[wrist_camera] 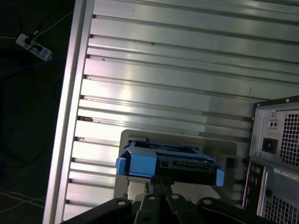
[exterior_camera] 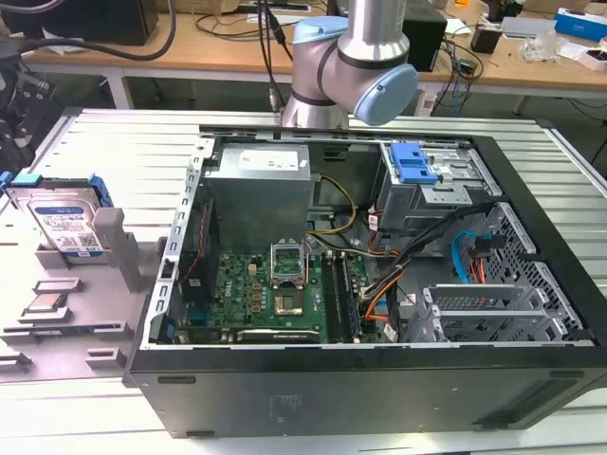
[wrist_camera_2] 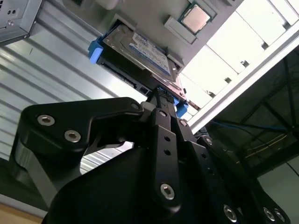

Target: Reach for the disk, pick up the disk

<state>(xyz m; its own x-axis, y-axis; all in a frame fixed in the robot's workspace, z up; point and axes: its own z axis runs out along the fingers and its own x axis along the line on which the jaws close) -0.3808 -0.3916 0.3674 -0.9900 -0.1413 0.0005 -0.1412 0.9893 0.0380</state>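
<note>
At the exterior view's left, the disk leans in a grey holder on the slotted tabletop, presumably so that its edges are free for grasping. Its long axis rises, tilted leftward, and its label faces the exterior camera. The gripper sits at one blue-framed edge; whether it is wide or narrow cannot be told.

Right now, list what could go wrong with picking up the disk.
1. The disk leans in a grey holder; a pull off the slot's line could jam it or drag the holder.
2. The gripper sits at the disk's edge by the blue carrier; a hold on that narrow edge could slip.
3. A chip lies on the same holder nearby; a swinging disk could knock it.
</note>
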